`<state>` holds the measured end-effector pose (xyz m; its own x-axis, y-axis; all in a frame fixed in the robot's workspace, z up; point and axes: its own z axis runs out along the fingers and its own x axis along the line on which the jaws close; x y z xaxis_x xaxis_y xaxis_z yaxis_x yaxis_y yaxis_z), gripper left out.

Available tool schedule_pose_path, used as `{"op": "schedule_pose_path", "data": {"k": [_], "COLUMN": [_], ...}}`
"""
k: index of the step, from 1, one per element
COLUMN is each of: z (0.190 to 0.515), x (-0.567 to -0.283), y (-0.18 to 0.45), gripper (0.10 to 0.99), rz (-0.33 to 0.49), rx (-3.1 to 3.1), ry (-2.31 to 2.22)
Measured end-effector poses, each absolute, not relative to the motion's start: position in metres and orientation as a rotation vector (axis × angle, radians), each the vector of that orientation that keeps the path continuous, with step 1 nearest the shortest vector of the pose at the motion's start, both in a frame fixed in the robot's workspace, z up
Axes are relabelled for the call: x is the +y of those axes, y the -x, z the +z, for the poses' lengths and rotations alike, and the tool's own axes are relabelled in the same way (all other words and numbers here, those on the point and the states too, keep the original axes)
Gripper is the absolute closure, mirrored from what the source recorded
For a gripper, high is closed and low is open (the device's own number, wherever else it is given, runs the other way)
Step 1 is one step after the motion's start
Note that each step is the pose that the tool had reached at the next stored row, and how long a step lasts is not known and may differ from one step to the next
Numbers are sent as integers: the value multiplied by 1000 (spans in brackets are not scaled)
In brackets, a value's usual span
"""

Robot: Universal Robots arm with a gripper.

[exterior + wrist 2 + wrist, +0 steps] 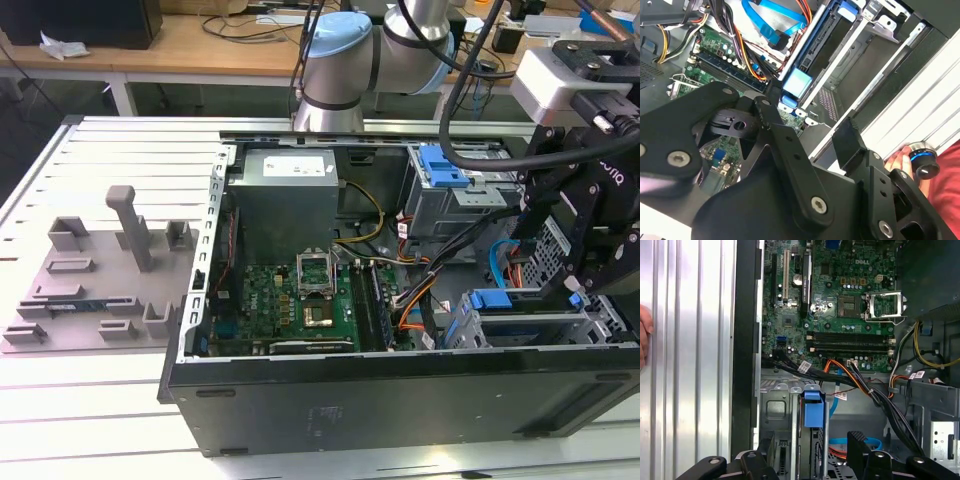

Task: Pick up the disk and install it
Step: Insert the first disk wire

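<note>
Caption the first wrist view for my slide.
Open gripper poised over the blue-railed disk sitting in the computer's drive bay, motherboard beyond.

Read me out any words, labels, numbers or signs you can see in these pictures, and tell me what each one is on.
Nothing I can quote with confidence.
White sticker on the grey power-supply box: print too small.
White tags on the cables: blurred.
Component markings on the circuit board: too small.
Pale mark on the computer case: unreadable.
</note>
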<state>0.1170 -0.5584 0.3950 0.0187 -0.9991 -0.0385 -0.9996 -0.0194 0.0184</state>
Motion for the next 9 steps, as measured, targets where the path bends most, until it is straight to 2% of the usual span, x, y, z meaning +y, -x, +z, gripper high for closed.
{"op": "schedule_pose_path", "data": {"k": [7, 9], "z": [395, 395], "x": [-558, -550], "y": [-117, -117], "gripper": [404, 404], "rz": [62, 24], "rx": [2190, 2210], "ry": [2233, 2253]}}
